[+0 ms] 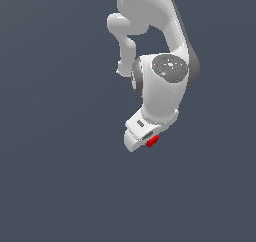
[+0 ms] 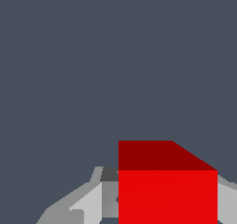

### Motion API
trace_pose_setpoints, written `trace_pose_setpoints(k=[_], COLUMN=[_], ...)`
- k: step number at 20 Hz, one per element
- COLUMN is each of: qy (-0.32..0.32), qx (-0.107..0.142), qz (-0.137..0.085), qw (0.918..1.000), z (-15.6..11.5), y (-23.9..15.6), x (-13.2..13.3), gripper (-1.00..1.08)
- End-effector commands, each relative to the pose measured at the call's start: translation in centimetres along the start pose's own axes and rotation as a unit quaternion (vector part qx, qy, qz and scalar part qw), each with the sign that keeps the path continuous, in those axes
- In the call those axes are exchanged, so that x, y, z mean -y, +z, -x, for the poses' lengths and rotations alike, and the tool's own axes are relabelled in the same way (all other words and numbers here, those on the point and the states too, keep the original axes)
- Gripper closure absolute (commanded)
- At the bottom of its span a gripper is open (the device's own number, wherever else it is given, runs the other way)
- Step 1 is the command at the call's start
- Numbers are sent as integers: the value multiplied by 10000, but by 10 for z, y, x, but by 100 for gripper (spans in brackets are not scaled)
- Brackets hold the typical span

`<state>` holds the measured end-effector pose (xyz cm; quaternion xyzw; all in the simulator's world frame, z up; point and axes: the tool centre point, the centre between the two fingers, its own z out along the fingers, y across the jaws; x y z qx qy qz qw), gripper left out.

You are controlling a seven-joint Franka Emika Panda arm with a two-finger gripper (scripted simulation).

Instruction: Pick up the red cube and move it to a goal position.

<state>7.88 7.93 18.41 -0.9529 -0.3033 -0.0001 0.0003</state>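
The red cube [image 1: 153, 141] is a tiny bright block peeking out from under the white gripper [image 1: 149, 143] at the end of the arm, in the exterior view's lower middle. In the wrist view the red cube [image 2: 167, 190] fills the space between the two grey fingers [image 2: 95, 204], which press against its sides. The gripper [image 2: 167, 207] is shut on the cube. The fingertips are hidden by the hand in the exterior view. No goal marker shows in either view.
The white arm [image 1: 160, 86] folds down from the exterior view's top. A plain dark grey-blue surface [image 1: 60, 161] fills everything around it, with no other objects or edges visible.
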Motion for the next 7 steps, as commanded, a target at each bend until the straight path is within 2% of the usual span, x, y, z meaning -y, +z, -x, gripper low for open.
trace_pose_setpoints(k=[1, 7], qy=[3, 3], qx=[1, 1], qz=[1, 1], qw=[10000, 10000], z=[-5, -9], y=[-5, -8], x=[0, -1], gripper=[108, 108])
